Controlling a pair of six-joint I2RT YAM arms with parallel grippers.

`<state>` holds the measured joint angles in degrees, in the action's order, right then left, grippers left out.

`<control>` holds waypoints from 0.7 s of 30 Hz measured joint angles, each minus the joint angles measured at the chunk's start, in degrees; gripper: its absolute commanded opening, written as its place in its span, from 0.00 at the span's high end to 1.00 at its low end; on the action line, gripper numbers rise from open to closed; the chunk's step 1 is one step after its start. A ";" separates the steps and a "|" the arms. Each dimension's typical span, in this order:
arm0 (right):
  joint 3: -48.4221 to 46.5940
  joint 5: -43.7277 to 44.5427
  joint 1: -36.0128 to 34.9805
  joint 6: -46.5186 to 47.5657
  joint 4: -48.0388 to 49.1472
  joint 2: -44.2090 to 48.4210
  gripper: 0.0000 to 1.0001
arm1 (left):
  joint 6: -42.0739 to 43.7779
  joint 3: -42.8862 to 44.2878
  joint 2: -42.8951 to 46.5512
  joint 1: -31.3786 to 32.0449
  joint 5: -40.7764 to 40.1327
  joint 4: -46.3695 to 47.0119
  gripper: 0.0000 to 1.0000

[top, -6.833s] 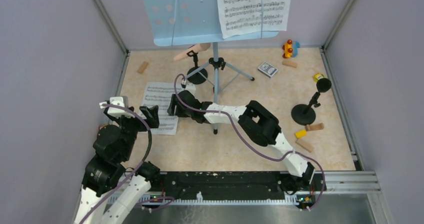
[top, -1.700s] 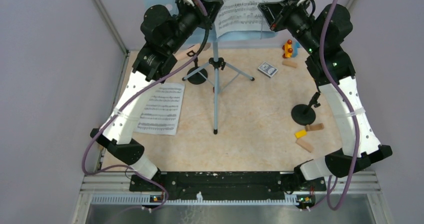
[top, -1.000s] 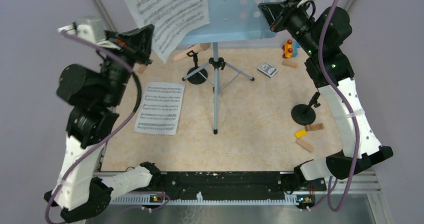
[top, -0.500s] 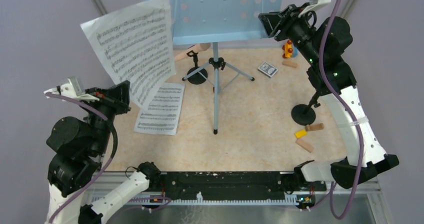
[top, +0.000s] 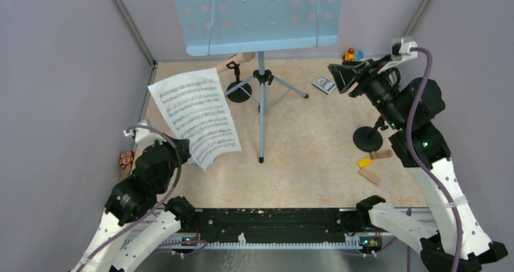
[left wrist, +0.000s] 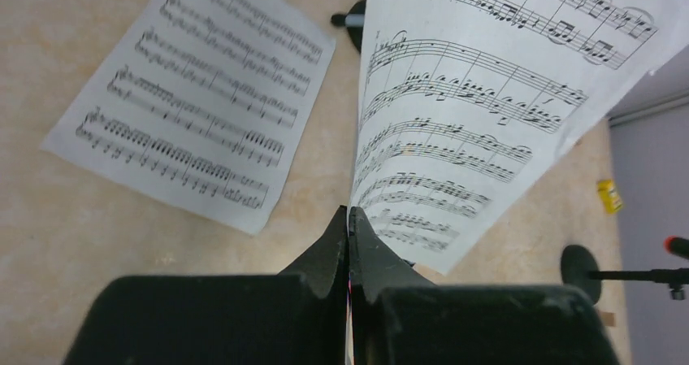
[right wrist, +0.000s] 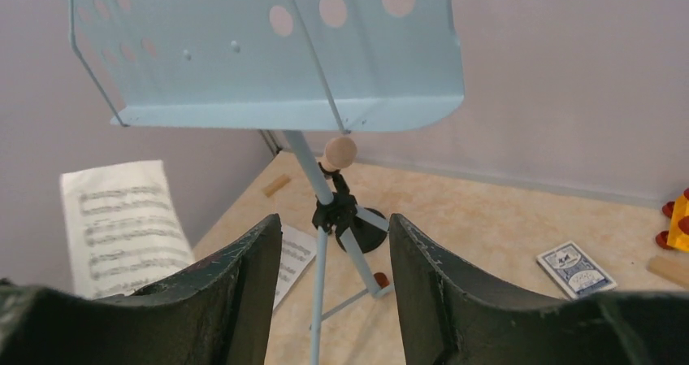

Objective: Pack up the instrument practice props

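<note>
Sheet on table appears clearly only in wrist views.

two arms in black and white

the left arm and the right arm each had bulky matte-black joint housings joined by smooth white links. a greyish-purple cable looped along each arm, up to a small white block at the wrist. the left gripper had black fingers tapering to thin tips. the right gripper had broad black ones, scuffed pale along the edges.
</note>
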<state>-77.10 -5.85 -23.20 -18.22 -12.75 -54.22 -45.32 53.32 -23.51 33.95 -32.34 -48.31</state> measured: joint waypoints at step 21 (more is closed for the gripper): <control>16.65 -0.42 0.00 -0.11 -11.72 12.52 0.48 | 22.23 3.85 -44.61 -29.14 35.89 11.37 1.00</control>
<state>-60.45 -6.26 -23.20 -18.33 -24.47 -41.69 -23.09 57.17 -68.12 4.82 3.55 -36.95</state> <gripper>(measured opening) 0.521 0.003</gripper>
